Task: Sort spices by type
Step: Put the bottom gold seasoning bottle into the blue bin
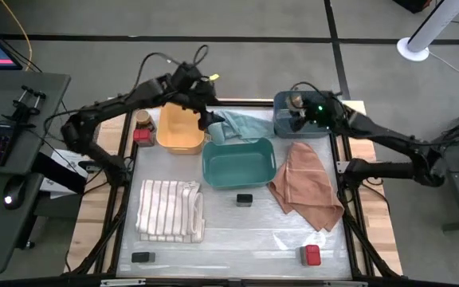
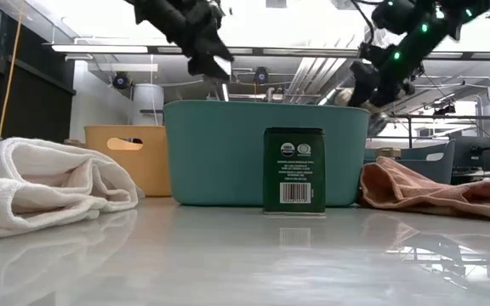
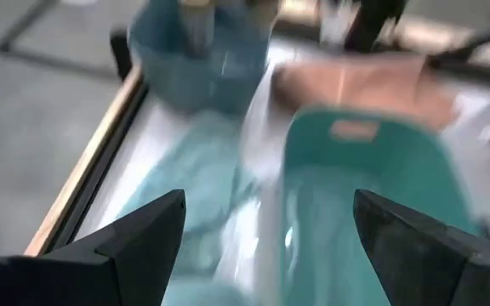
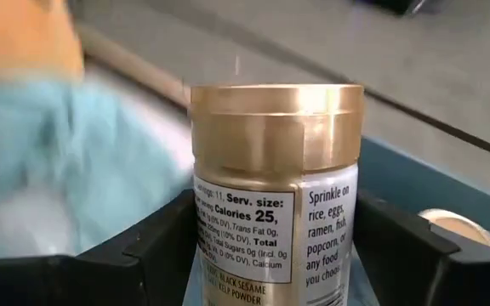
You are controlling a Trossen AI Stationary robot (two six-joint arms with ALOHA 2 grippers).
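Note:
My right gripper [image 1: 296, 121] is over the blue-grey bin [image 1: 281, 127] at the far right, shut on a round jar with a tan-gold lid [image 4: 276, 127]. A second tan lid [image 4: 462, 225] lies in that bin. My left gripper [image 3: 266, 212] is open and empty above the teal cloth [image 1: 245, 123], between the yellow bin [image 1: 180, 131] and the teal bin [image 1: 239, 163]. One black tin [image 2: 294, 170] stands upright on the table in front of the teal bin, and another [image 1: 142, 257] is at the near left. A red-topped jar [image 1: 312, 255] sits near right. Another red-topped jar [image 1: 143, 135] and a round jar [image 1: 143, 118] stand left of the yellow bin. My right gripper pinches the round jar's labelled body [image 4: 228, 246] below the lid, one finger on each opposite side. The jar is held tilted between the fingers. Its bottom lies outside the wrist view, so whether it rests on the bin cannot be told.
A striped white cloth [image 1: 170, 211] lies at the near left and a salmon cloth [image 1: 305, 187] to the right of the teal bin. The table's black frame rail [image 1: 345, 171] runs along its sides.

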